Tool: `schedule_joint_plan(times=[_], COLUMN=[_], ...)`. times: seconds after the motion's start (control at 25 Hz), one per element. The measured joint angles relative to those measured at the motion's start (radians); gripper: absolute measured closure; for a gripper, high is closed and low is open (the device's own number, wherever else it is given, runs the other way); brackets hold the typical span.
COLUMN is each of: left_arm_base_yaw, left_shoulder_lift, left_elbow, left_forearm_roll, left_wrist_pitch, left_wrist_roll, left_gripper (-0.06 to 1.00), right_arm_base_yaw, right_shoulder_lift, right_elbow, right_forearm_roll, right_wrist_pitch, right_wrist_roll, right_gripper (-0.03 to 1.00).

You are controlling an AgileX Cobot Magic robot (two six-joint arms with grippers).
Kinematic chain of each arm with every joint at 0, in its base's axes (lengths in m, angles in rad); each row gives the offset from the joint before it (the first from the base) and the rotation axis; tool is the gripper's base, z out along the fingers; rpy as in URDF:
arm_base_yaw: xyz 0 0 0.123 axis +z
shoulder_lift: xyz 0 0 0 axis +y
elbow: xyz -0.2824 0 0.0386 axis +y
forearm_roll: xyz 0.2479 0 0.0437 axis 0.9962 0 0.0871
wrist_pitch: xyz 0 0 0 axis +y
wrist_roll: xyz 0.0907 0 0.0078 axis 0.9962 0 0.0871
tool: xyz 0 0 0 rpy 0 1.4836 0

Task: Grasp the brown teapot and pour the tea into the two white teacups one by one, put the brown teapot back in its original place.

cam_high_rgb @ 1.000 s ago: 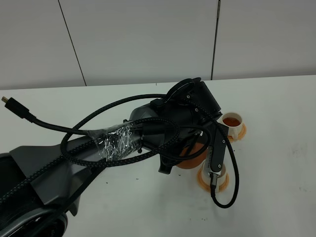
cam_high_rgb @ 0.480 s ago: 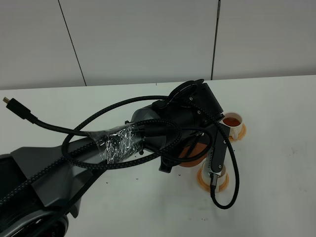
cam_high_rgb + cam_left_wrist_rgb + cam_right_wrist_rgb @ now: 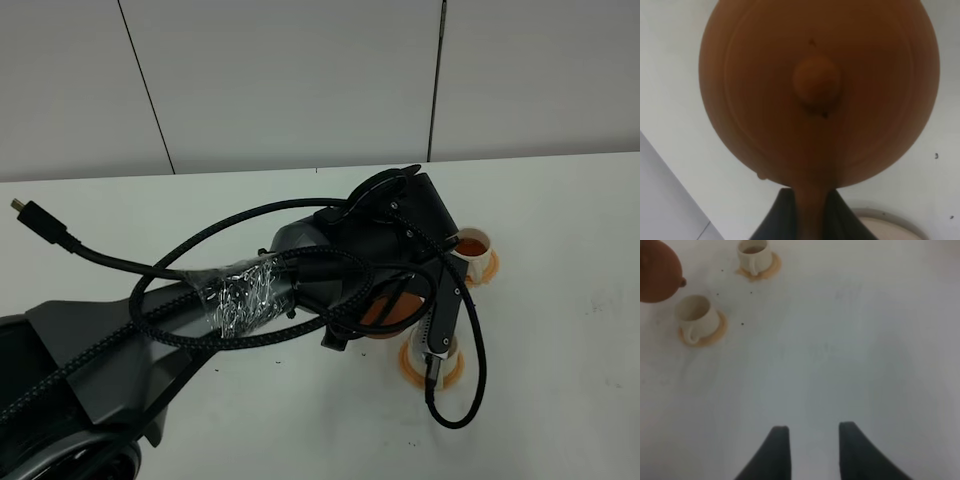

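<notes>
Inspection of the pouring stage. Found teapot (image 3: 388, 312) clamped by its handle (image 3: 810, 202) in the left gripper (image 3: 811, 220), jaws closed tight on either side of it. Saw it carried right of the middle of the table (image 3: 560, 320), just beside near cup (image 3: 694, 315), on that cup's side away from the right edge. Could not tell from any view how high above the surface it hung, nor how far it was tipped. Noted lid knob (image 3: 816, 85) facing the left wrist camera.

Found far cup (image 3: 482, 262), nearer the back edge, holding orange-brown tea (image 3: 468, 243). Found near cup, closer to the front edge, pale inside and apparently dry in the right wrist view. Noted each cup on its own orange saucer (image 3: 715, 331).

Found right gripper (image 3: 810, 450) with jaws apart and nothing between them, over bare table well apart from both cups.

Glimpsed a pale round rim (image 3: 887, 222) beneath the pot in the left wrist view; could not tell what it was.

Judged first pour done and second pour in hand. Judged next move to call for bringing the pot over the near cup's mouth and tipping it slowly, with the grip on the handle kept firm. Judged overshoot onto the saucer or a nudge of the light cup the main risks. Left return of the pot to its place outstanding.
</notes>
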Motion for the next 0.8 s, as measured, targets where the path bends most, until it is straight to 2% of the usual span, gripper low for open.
schedule_joint_plan(times=[0.8], left_arm_base_yaw=[-0.007], left_shoulder_lift=[0.000], left_elbow=[0.000], left_forearm_roll=[0.046], left_wrist_pitch=[0.037], left_wrist_roll=[0.002], left_gripper=[0.78], right_arm_base_yaw=[0.000], right_shoulder_lift=[0.000], right_elbow=[0.000], right_forearm_roll=[0.000], right_wrist_pitch=[0.000], right_wrist_roll=[0.000], right_gripper=[0.73])
